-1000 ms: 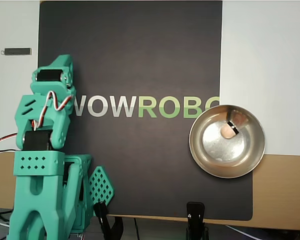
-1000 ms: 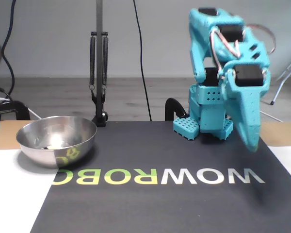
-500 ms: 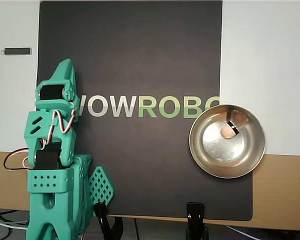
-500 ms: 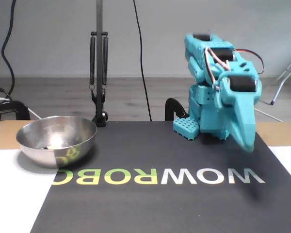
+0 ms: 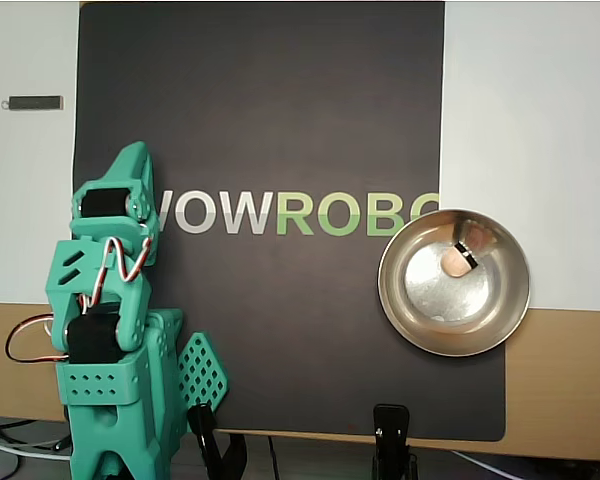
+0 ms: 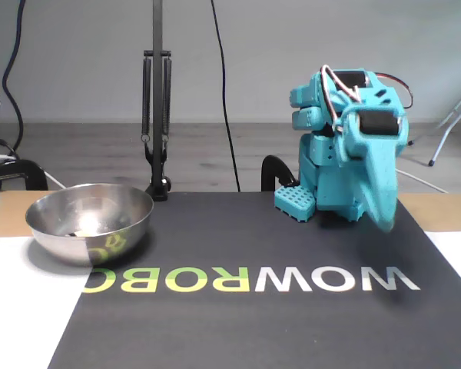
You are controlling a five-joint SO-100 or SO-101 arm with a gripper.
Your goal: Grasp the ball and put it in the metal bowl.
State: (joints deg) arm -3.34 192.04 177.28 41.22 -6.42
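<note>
In the fixed view the closest thing is the dark mat (image 6: 238, 323) with its big printed lettering (image 6: 250, 280), matte and flat. Most of it is bare, so there's lots of open room in the middle. White sheets lie at both sides of it, over the wooden surface (image 6: 4, 211).

Over on the left of that view sits the metal bowl (image 6: 90, 221), round, shiny steel, resting half on the mat's edge and half on the white. From overhead you can see the ball (image 5: 453, 262), a small smooth peach thing, lying inside the bowl just above the middle of its flat, reflective bottom.

Further back on the right, the teal printed arm (image 6: 346, 165) is folded down low over its base. The pincer (image 6: 383, 219) points down at the mat, well apart from the bowl, with nothing in it. Honestly can't tell from either view how far apart the jaws are.

Behind that, a black clamp stand (image 6: 157, 115) rises at the mat's far edge, then the plain wall.
</note>
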